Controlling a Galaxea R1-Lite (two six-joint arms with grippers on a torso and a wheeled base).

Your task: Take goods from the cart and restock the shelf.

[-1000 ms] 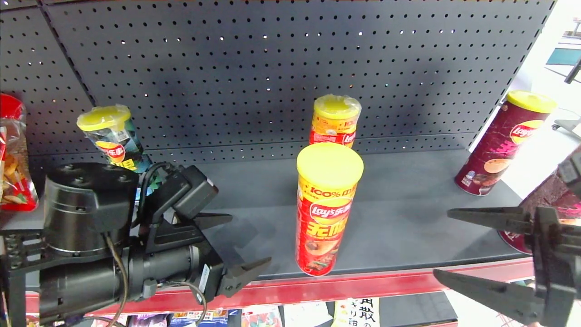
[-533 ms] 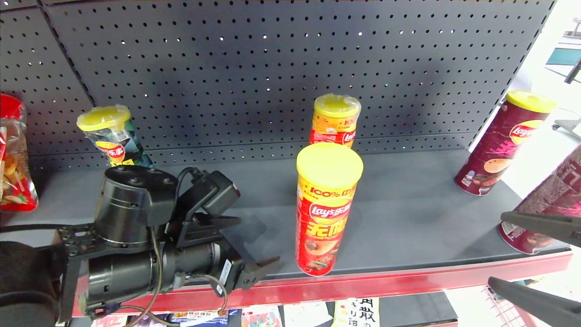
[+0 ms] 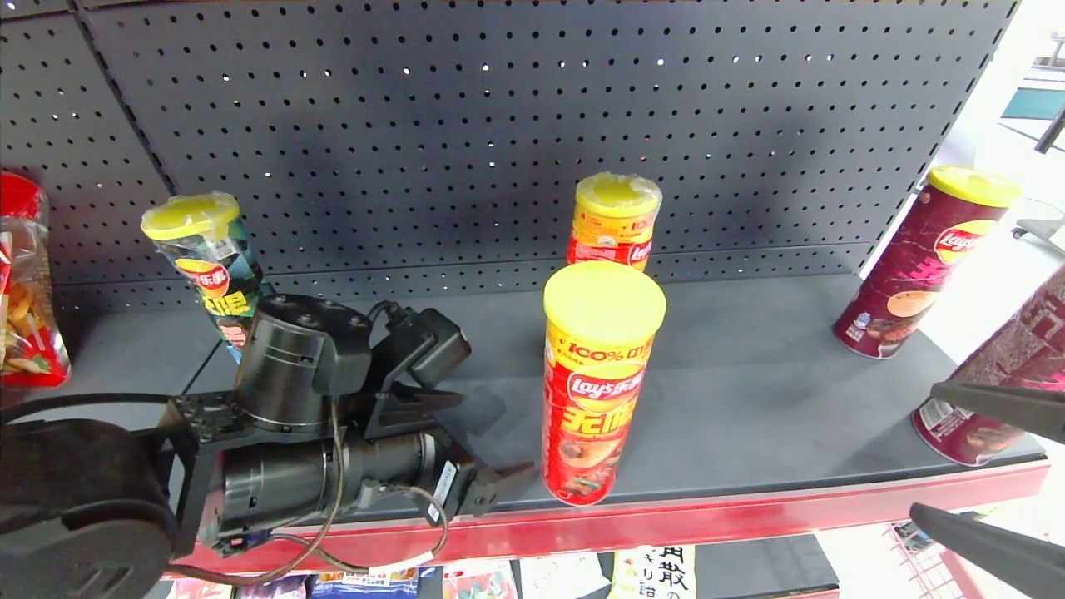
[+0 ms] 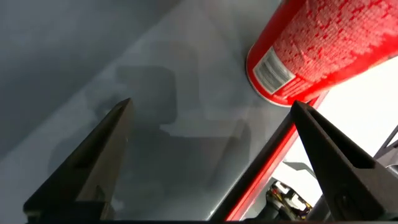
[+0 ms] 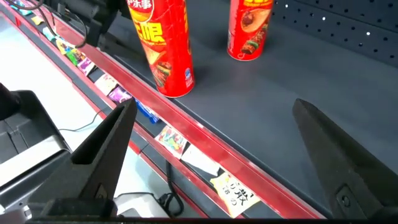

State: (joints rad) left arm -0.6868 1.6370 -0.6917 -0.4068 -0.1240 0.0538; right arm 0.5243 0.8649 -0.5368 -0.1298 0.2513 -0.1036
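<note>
Done so far: five cans stand upright on the shelf (image 3: 749,433); the red can (image 3: 595,399) is at the front, near the red edge, with a yellow-and-red can (image 3: 613,220) behind it by the pegboard
Other stock: a dark teal can (image 3: 212,258) at the back left, a maroon can (image 3: 923,266) at the back right, and a second maroon can (image 3: 998,391) at the right front corner
Left jaws: spread apart and empty, low at the shelf front, just left of the red can and not touching it
Right jaws: wide apart and empty, off the right front corner
Judged stage: one placement looks complete, with nothing in hand
Left to do: wide bare stretches between the cans suggest more trips to the cart
Writing: the cans carry a round logo and large characters, left unread here; the snack packets (image 3: 657,570) under the edge are also printed
Neighbour: a snack bag (image 3: 25,291) at the far left
</note>
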